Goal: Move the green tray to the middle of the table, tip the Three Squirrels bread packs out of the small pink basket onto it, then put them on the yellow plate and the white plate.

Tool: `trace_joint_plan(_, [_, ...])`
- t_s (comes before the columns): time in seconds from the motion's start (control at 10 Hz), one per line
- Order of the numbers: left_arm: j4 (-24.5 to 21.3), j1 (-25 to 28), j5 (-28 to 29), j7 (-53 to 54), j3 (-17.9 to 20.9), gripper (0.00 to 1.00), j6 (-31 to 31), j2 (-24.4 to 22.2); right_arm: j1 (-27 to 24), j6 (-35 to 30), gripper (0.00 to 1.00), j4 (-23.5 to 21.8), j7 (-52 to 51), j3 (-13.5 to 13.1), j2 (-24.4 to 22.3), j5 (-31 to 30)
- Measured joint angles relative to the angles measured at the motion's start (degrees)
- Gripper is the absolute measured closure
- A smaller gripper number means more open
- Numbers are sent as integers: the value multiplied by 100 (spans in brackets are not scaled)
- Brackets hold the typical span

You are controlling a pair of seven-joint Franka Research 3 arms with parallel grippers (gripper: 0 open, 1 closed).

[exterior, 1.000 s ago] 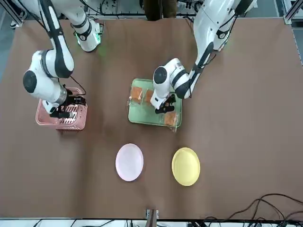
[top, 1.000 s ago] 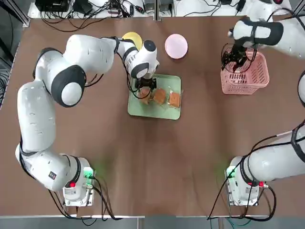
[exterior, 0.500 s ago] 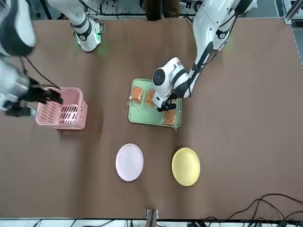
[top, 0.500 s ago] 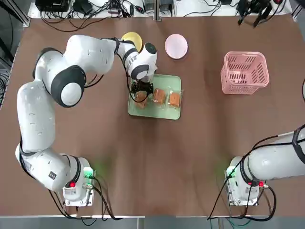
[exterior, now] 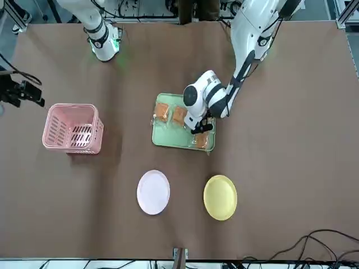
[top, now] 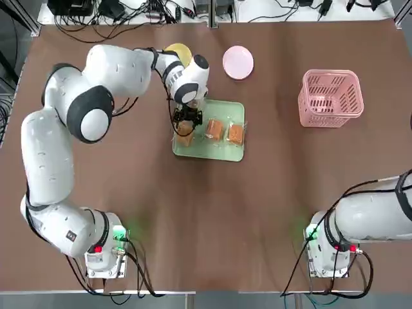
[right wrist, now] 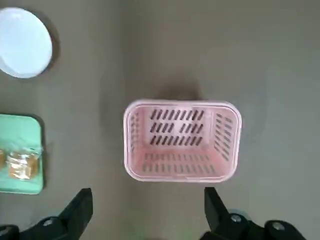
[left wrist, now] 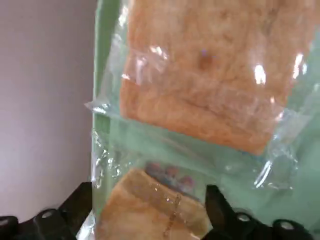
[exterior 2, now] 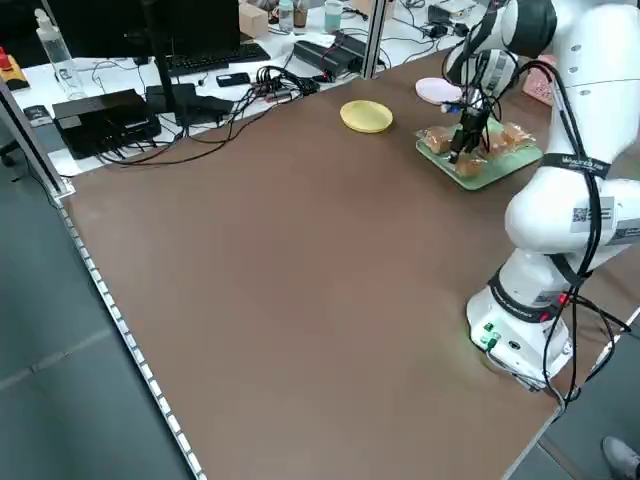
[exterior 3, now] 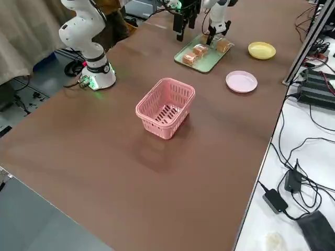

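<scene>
The green tray (top: pixel 226 152) lies mid-table with four bread packs on it. My left gripper (left wrist: pixel 150 200) is low over the tray's left end. It is open, with one bread pack (left wrist: pixel 150 217) between its fingers. Another pack lies next to that one. The other two bread packs (top: pixel 214 129) (top: pixel 235 133) lie side by side to the right. The pink basket (top: pixel 330 98) stands upright and empty at the right. My right gripper (right wrist: pixel 145 200) is open, high above the basket, and sits at the picture's edge in the front view (exterior: pixel 28 94). The yellow plate (exterior: pixel 220 197) and the white plate (top: pixel 238 62) lie empty beyond the tray.
My left arm (top: pixel 122 64) reaches over the table's far left and covers part of the yellow plate (top: pixel 179 50). Cables and boxes (exterior 2: pixel 110 120) lie past the far edge. Both arm bases (top: pixel 103 254) (top: pixel 328 254) stand at the near edge.
My right gripper has left the pink basket's rim and pulled up and away out of the top view. My left gripper has shifted slightly toward the tray's left end.
</scene>
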Motion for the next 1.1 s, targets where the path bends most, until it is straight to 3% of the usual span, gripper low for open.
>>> trace_joint_plan(0.3, [371,157,2,97,-2,0,-388,-439,-165,-199,1,1,130,123,0,-41])
trace_joint_plan(0.6, [1060,9,-106,-67,-65,0,-578,-508,-183,-212,5,94,318,126,-2,-43])
trace_joint_plan(0.9, [1916,-535,-224,-728,-49,0,-449,-38,-183,-244,4,149,338,142,-2,-42])
trace_joint_plan(1.1, [2273,-886,-212,-1007,61,0,273,421,-183,-282,4,149,341,161,-2,-42])
